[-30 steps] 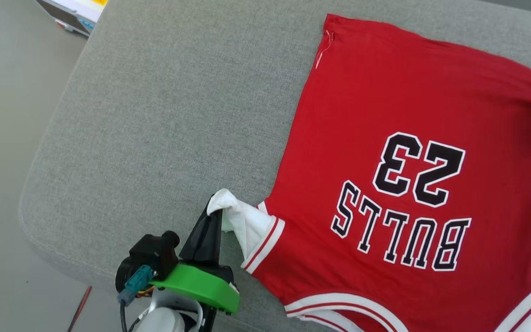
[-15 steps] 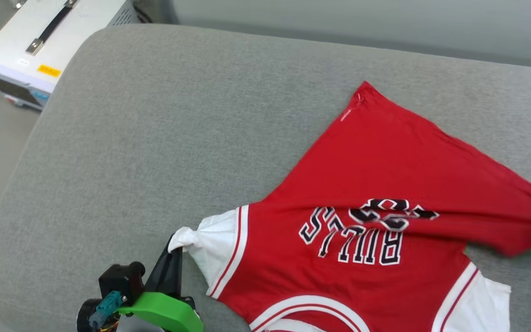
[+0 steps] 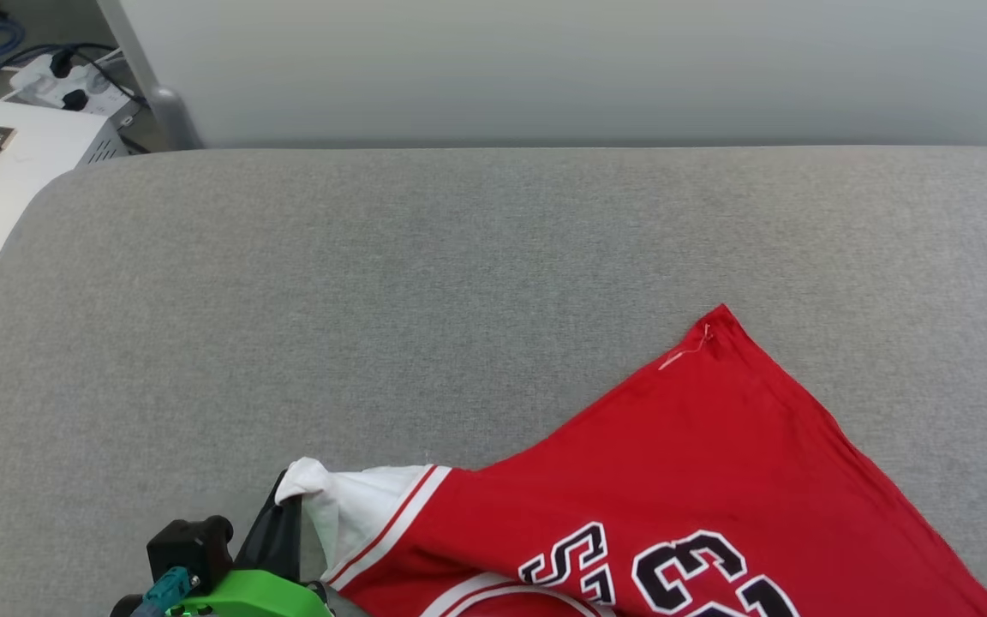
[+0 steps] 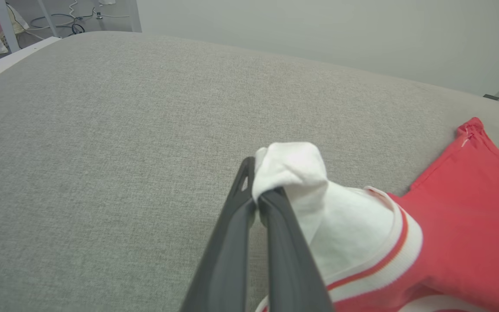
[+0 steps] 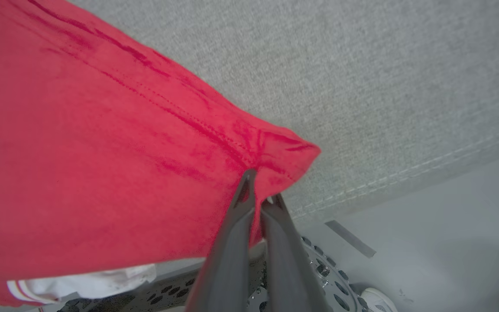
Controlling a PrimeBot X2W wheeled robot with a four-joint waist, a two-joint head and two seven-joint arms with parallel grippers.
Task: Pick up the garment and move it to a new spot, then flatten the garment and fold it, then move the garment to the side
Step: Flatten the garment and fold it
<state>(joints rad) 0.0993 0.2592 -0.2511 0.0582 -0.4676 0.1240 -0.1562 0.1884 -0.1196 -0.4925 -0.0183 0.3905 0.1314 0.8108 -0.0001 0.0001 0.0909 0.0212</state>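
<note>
**Head view, far left.** A white equipment case [image 3: 5, 163] with a dark handle stands just beside the grey cushion [image 3: 459, 274]. A power strip [image 3: 65, 81] lies on the floor beyond it.

**Near left.** The left gripper [image 3: 286, 506] rises from a green mount [image 3: 254, 596]. It is clamped on the garment [image 3: 716, 463] at the bunched end of its white sleeve [image 3: 348, 506], which is trimmed in red stripes. In the left wrist view its two fingers [image 4: 228, 251] meet at the tips with a wad of white fabric pinched between them.

**Centre to right.** The garment's red body spreads over the near right part of the cushion. One hem corner [image 3: 720, 321] with a loose pale thread points to the far side. The black numerals "23" [image 3: 716, 574], outlined in white, run along the near edge beside part of the lettering.

**Right wrist view.** The right gripper [image 5: 261, 186] is closed on another red corner of the garment. Creases radiate from the pinch, and the cushion's stitched edge and the pale floor [image 5: 427, 242] show past it.
</note>
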